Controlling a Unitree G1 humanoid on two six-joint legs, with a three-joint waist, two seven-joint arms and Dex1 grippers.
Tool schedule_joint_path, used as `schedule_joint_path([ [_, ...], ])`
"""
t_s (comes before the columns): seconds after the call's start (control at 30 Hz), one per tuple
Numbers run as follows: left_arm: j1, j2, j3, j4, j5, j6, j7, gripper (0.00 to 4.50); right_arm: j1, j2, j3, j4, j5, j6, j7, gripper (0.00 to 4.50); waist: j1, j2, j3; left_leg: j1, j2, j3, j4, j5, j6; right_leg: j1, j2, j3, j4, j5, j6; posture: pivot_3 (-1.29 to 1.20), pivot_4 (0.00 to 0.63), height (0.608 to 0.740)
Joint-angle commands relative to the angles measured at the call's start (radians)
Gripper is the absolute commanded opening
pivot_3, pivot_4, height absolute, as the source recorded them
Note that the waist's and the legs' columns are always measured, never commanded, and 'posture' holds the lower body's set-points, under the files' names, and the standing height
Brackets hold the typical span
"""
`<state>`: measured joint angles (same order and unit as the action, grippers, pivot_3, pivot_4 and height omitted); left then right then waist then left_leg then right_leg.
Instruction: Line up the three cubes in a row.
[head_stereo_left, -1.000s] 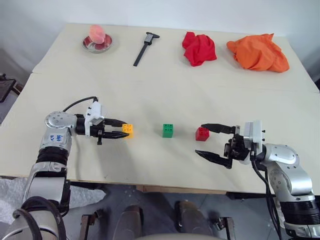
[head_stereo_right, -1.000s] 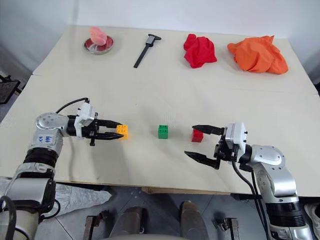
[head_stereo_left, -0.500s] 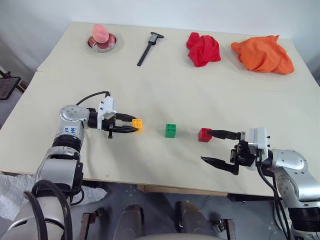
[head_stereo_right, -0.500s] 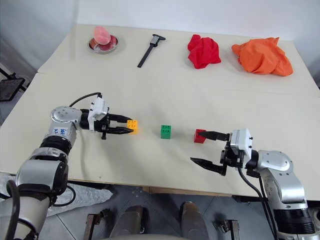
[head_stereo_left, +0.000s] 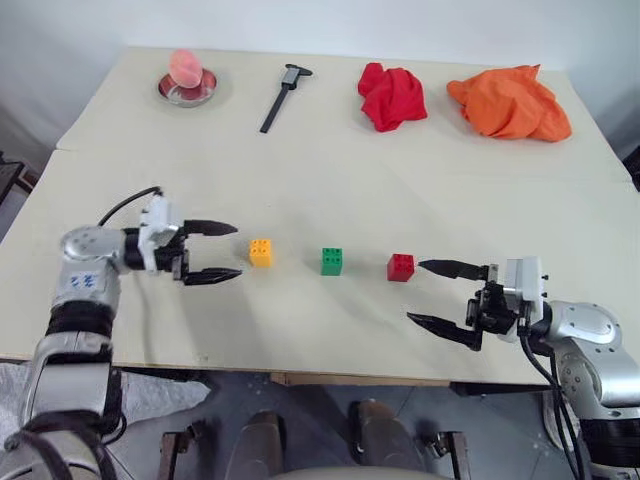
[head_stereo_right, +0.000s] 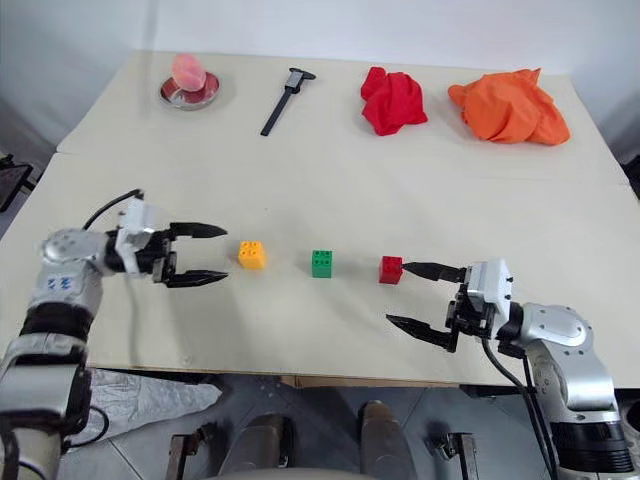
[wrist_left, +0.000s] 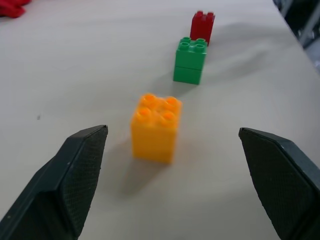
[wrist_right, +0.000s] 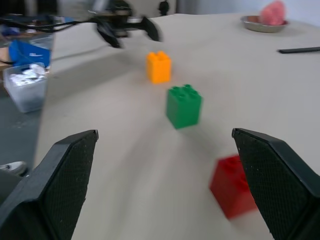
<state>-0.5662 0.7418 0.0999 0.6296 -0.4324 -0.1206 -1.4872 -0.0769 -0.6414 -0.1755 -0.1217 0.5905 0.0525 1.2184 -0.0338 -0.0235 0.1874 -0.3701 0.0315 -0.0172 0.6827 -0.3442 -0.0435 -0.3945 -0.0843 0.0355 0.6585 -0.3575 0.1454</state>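
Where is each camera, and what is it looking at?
Head cameras: two eyes looking down on the table, with both arms in view.
Left wrist: looks along the open left gripper at the yellow cube.
Right wrist: looks along the open right gripper at the red cube.
All views share the green cube.

- Yellow-orange block (head_stereo_left: 260, 252), green block (head_stereo_left: 332, 261), red block (head_stereo_left: 400, 267) — all plain, studded tops.
- Table (head_stereo_left: 330, 170): pale beige.
- One cloth (head_stereo_left: 391, 96) red, the other cloth (head_stereo_left: 510, 102) orange.
- Caliper (head_stereo_left: 276, 96): black.
- Dish (head_stereo_left: 186, 90): silver — a pink lump inside.
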Motion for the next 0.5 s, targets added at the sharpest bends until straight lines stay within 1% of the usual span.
schedule_joint_path([
  [0.03, 0.104, 0.033, 0.11, -0.173, -0.065, 0.078, 0.098, 4.47, -0.036, 0.031, -0.071, 0.021, 0.084, -0.02, 0.007, 4.5, 0.004, 0.001, 0.0, 0.0, 0.001, 0.0, 0.0, 0.0, 0.0, 0.0, -0.001, 0.0, -0.001, 0.0, 0.0, 0.0, 0.15, 0.74],
  [0.1, 0.191, 0.026, 0.18, -0.234, -0.096, 0.065, 0.126, 4.47, -0.069, 0.002, -0.045, 0.078, 0.046, -0.047, 0.079, 4.5, 0.006, 0.001, 0.0, 0.001, 0.0, 0.0, 0.0, 0.0, 0.0, 0.0, -0.002, 0.0, -0.001, 0.0, 0.0, 0.0, 0.15, 0.74],
  [0.17, 0.247, 0.033, 0.199, -0.284, -0.091, 0.071, 0.143, 4.47, -0.103, -0.014, -0.024, 0.129, 0.019, -0.071, 0.131, 4.5, 0.007, 0.001, 0.0, 0.001, -0.001, 0.0, 0.0, 0.0, 0.002, 0.001, -0.004, 0.0, -0.001, 0.0, 0.0, 0.0, 0.15, 0.74],
  [0.27, 0.265, 0.034, 0.188, -0.309, -0.068, 0.067, 0.15, 4.47, -0.15, -0.017, -0.013, 0.191, -0.001, -0.102, 0.175, 4.5, 0.013, 0.001, 0.001, 0.002, -0.003, 0.0, 0.0, -0.001, 0.006, 0.001, -0.006, -0.001, -0.001, 0.0, 0.0, 0.0, 0.15, 0.74],
  [0.5, 0.237, 0.026, 0.17, -0.279, -0.055, 0.066, 0.147, 4.47, -0.199, -0.02, -0.003, 0.268, -0.034, -0.159, 0.227, 4.5, 0.006, 0.001, 0.001, 0.001, -0.003, 0.0, 0.0, 0.001, 0.003, 0.001, -0.005, -0.002, -0.001, 0.0, 0.0, 0.0, 0.15, 0.74],
])
